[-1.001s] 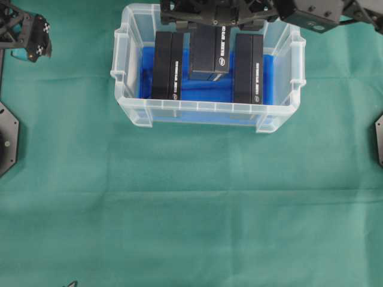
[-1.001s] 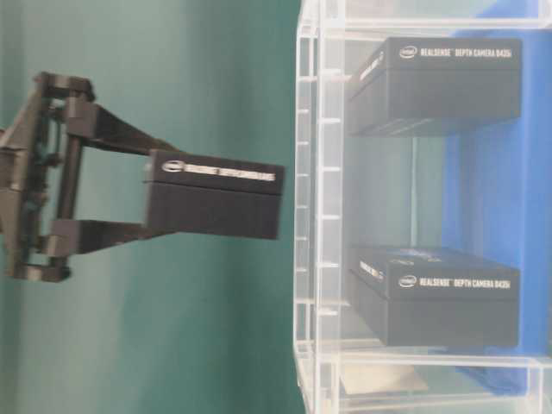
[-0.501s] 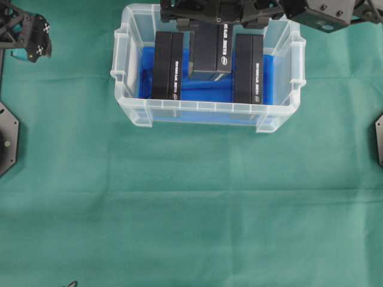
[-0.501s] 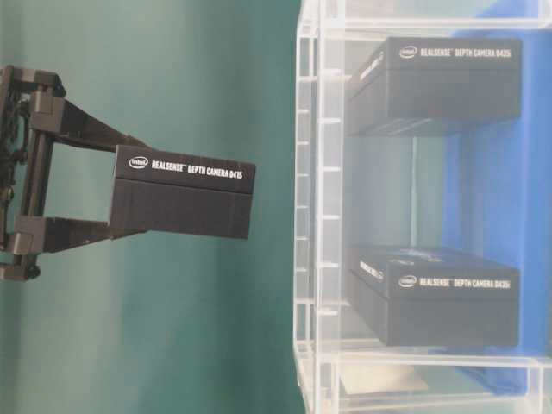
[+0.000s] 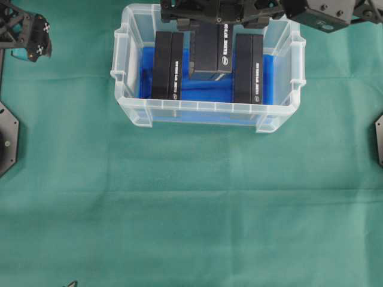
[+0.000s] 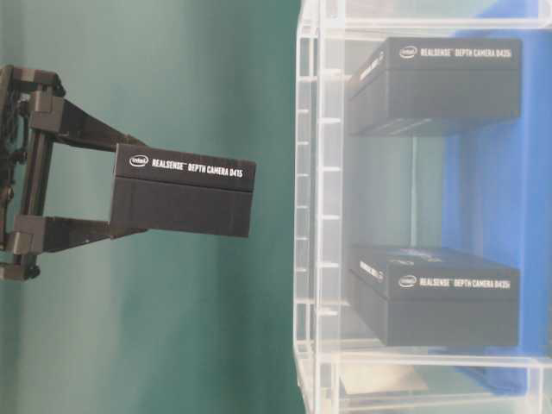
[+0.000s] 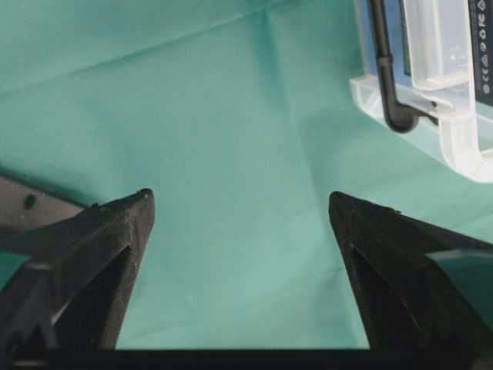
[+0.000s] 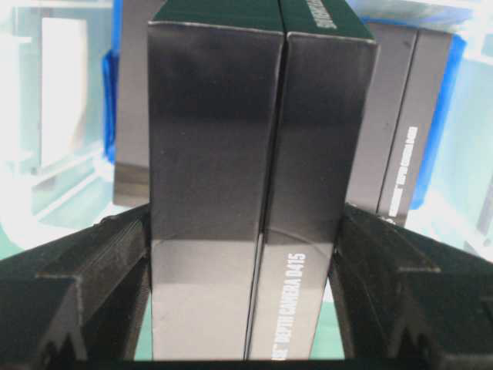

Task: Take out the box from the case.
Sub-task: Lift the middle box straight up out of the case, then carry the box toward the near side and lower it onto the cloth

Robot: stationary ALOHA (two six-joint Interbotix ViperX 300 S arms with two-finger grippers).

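A clear case [image 5: 208, 107] with a blue floor sits on a green-covered bench [image 5: 191, 209]. The right gripper [image 5: 212, 21] reaches in from the top edge, clamped on a black box [image 5: 209, 51] above the case's middle. Two more boxes stand inside, one left [image 5: 167, 66], one right [image 5: 248, 69]. The left gripper [image 5: 33, 39] waits at the far left, well apart.

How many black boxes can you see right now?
3. One stands at the left of the case, one at its right, and the middle box is gripped in the right tool, lifted above the case. None appear hidden.
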